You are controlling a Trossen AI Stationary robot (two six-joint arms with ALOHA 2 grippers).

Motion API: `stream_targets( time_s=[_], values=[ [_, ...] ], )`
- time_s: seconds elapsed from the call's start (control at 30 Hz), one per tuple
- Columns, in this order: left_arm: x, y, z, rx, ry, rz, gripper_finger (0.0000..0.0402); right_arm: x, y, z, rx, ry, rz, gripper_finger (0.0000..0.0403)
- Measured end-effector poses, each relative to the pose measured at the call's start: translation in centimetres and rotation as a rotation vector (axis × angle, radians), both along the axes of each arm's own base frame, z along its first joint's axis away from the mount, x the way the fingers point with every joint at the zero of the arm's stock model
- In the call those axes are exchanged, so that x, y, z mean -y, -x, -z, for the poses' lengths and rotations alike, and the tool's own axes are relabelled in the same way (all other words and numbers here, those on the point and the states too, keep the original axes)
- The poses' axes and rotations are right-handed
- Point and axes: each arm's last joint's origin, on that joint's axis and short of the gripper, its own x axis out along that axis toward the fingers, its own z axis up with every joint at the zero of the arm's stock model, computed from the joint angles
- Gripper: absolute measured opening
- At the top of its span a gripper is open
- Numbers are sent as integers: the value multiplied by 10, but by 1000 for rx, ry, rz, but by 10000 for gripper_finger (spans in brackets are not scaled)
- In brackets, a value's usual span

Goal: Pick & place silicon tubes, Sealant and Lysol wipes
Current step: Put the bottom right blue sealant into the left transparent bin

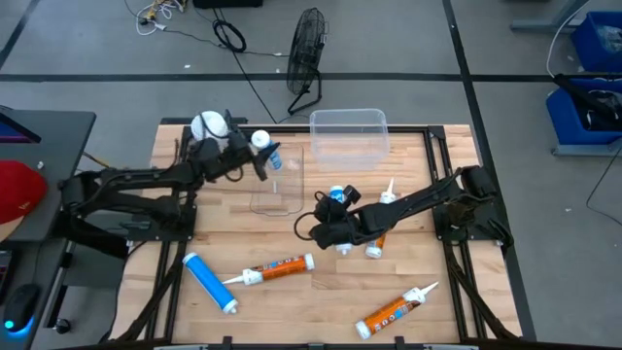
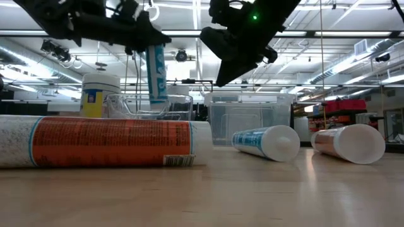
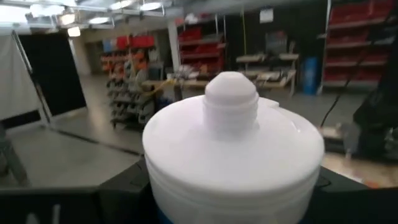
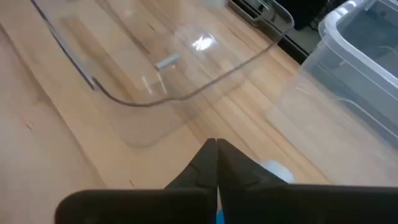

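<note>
- Left claw point(image 1: 260, 156) upper left of centre, clamped on blue tube point(image 2: 156, 74), hanging upright above clear tray point(image 1: 277, 185).
- Right claw point(image 1: 330, 219) mid-frame, pinched shut, empty.
- Lysol wipes point(image 1: 208, 126) upper left on desk point(image 1: 292, 301).

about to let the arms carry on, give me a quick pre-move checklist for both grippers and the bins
1. Left gripper holding a blue tube: ok, tube hangs upright, clear of the table.
2. Tube above the clear tray: ok in the high view.
3. Right gripper shut: ok, fingers pressed together.
4. Right gripper holding anything: cannot tell; a white cap lies just beside the fingertips.
5. Clear bin free to receive: ok, nothing shows inside.
6. Lysol wipes upright: ok, standing at the table's far left corner.
</note>
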Motion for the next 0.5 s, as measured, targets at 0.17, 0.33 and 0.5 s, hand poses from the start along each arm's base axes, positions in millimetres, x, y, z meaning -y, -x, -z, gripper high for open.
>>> stream_targets(
  time_s=[0.17, 0.33, 0.5],
  values=[
    [-14, -9, 21, -75, 58, -70, 211, 1, 2, 5, -17, -4, 0, 2],
    [-23, -12, 29, -65, 78, -115, 211, 6, 4, 10, -4, -19, 35, 1],
    [-24, -16, 35, -79, 91, -120, 211, 10, 5, 15, 2, -20, 60, 1]
  ],
)
